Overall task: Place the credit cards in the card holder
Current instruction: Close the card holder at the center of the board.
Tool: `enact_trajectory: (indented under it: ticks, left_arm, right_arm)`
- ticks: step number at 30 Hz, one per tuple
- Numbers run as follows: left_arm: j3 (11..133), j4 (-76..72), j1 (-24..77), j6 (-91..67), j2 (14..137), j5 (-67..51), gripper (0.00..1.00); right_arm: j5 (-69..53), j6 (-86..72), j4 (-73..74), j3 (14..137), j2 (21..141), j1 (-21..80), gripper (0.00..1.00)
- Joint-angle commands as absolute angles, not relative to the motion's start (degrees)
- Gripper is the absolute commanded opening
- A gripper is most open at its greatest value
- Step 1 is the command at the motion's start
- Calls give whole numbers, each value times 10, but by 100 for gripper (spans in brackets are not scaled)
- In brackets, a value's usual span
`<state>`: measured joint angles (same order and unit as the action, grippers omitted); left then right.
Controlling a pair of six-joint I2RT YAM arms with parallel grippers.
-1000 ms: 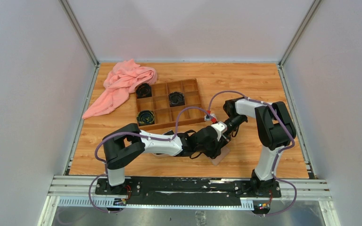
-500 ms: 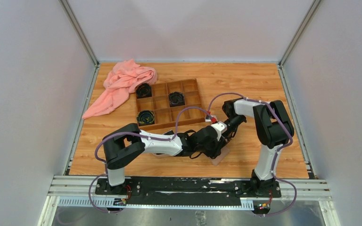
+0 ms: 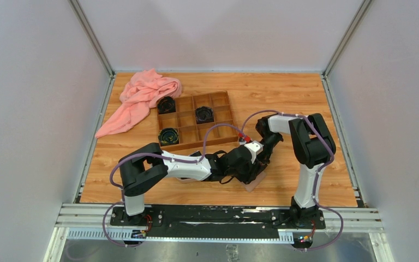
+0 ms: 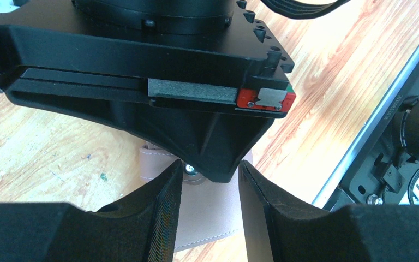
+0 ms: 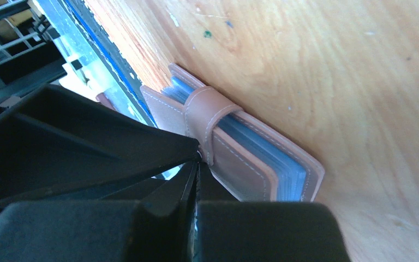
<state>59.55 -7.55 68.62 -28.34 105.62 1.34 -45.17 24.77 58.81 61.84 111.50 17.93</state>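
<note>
1. The card holder (image 5: 245,164) lies flat on the counter (image 5: 333,82), toward the near edge and right of the middle. It is folded shut, with its strap (image 5: 207,109) wrapped over the open side and pale blue sleeves showing along the edge.
2. The right pincer (image 5: 198,158) is clenched, its tips meeting right at the strap's end. I cannot tell whether they nip the tab or only touch it.
3. The left pincer (image 4: 210,166) hangs released just above the holder. Its fingers are apart, the nose of the right pincer dips between them, and it grasps nothing.
4. No credit cards show in any view. They may be under the arms or already in the sleeves.
5. My reading is that the work is at the strap. That means either unfastening, with all the loading left, or the last fastening. The pictures do not settle which.
</note>
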Motion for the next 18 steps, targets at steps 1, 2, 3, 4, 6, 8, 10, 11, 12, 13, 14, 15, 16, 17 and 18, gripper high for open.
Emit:
enact_trajectory:
  ticks: [1, 2, 3, 4, 6, 8, 10, 11, 12, 13, 14, 15, 16, 17, 18]
  left_arm:
    - [576, -38, 689, -290, 1089, -11, 44]
    - [574, -38, 688, -291, 1089, -9, 44]
    - [574, -37, 688, -291, 1089, -8, 44]
    - [573, -39, 688, -292, 1089, -8, 44]
    - [571, -39, 688, -292, 1089, -6, 44]
    - [568, -42, 688, -293, 1088, -4, 44]
    - [565, -44, 688, -294, 1087, -3, 44]
    - [564, -44, 687, -295, 1087, -3, 44]
    - [563, -43, 687, -296, 1086, -3, 44]
    - [563, -43, 686, -296, 1087, -4, 44]
    - [563, -44, 686, -297, 1087, -4, 44]
    - [563, -43, 686, -297, 1086, -4, 44]
    - [562, -43, 686, -297, 1086, -4, 44]
    - [562, -45, 685, -297, 1086, -4, 44]
    - [562, -45, 685, -298, 1086, -4, 44]
  right_arm:
    - [-370, 231, 498, 633, 1148, 181, 2]
    - [-386, 239, 505, 636, 1151, 181, 2]
    - [-404, 249, 520, 640, 1151, 180, 2]
    - [-421, 268, 537, 646, 1149, 179, 2]
    - [-453, 305, 561, 653, 1133, 172, 2]
    - [-483, 344, 577, 650, 1104, 159, 2]
    - [-509, 377, 588, 642, 1076, 149, 2]
    - [-517, 390, 591, 638, 1064, 147, 3]
    - [-525, 402, 594, 634, 1055, 146, 3]
    - [-533, 415, 599, 632, 1051, 145, 3]
    - [-538, 424, 601, 630, 1047, 145, 3]
    - [-540, 431, 601, 630, 1045, 144, 3]
    - [-543, 439, 600, 629, 1042, 145, 2]
    - [-544, 450, 598, 628, 1039, 144, 2]
    - [-545, 457, 592, 626, 1036, 145, 2]
